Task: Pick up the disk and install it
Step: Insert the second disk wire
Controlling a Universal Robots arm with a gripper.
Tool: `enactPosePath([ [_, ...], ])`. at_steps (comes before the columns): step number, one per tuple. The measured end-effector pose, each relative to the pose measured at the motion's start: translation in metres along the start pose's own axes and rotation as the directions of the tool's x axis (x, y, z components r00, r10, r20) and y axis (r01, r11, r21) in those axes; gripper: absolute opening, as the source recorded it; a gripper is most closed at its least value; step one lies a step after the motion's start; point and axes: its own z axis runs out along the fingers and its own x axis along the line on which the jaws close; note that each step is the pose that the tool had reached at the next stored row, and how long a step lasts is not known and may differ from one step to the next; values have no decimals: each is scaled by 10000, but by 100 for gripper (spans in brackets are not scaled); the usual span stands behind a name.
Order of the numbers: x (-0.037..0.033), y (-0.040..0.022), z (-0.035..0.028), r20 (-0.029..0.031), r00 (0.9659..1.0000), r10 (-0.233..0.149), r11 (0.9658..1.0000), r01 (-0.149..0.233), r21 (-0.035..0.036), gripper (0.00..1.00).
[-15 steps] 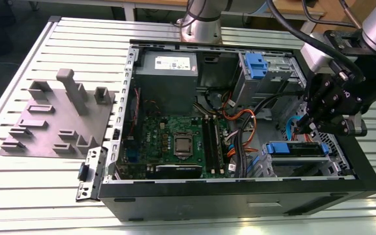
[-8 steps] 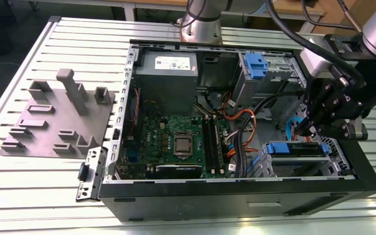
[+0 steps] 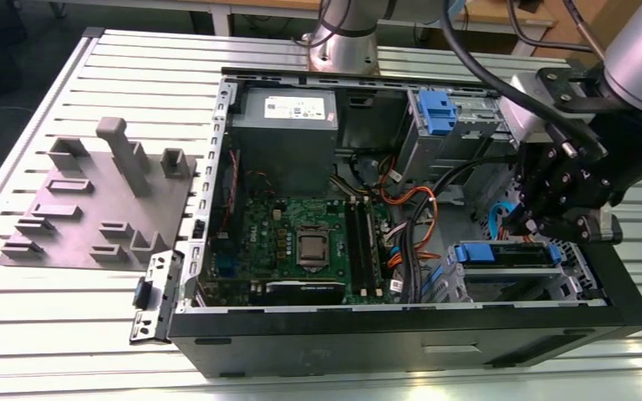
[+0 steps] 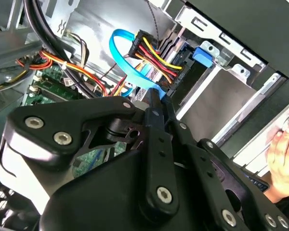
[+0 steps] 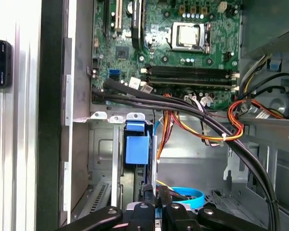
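Open computer case (image 3: 410,330) lies on its side on the slatted desk (image 3: 31,301), interior facing up, so the bays can be reached from above.

The disk (image 3: 511,271) appears to sit in the drive bay at the case's front corner, at the exterior view's right. Its dark, narrow side shows at the bay's top and its blue end piece faces the motherboard (image 3: 298,242). In the second wrist view a blue piece of it shows beside the bay's metal tabs. Judged seated or nearly so; full engagement cannot be confirmed.

The tool (image 4: 156,103) hangs inside the case just beside that bay, its fingers drawn together with the blue data cable between them. It is close to the power wiring, probably because the bay's open side faces the cable run.

A person's hand (image 4: 284,154) rests at the case's outer edge.
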Motion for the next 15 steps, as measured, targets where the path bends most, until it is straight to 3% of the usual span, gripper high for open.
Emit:
enactPosePath([
  [1, 0, 13, 0, 0, 10000, -2, 10000, 2, 49, 16],
  [4, 0, 29, 8, 1, 10000, 11, 10000, -11, 62, 16],
  [9, 0, 40, 21, -11, 9992, 402, 9992, -402, 87, 16],
  [15, 10, 72, 34, 13, 9992, 397, 9990, -398, 181, 16],
])
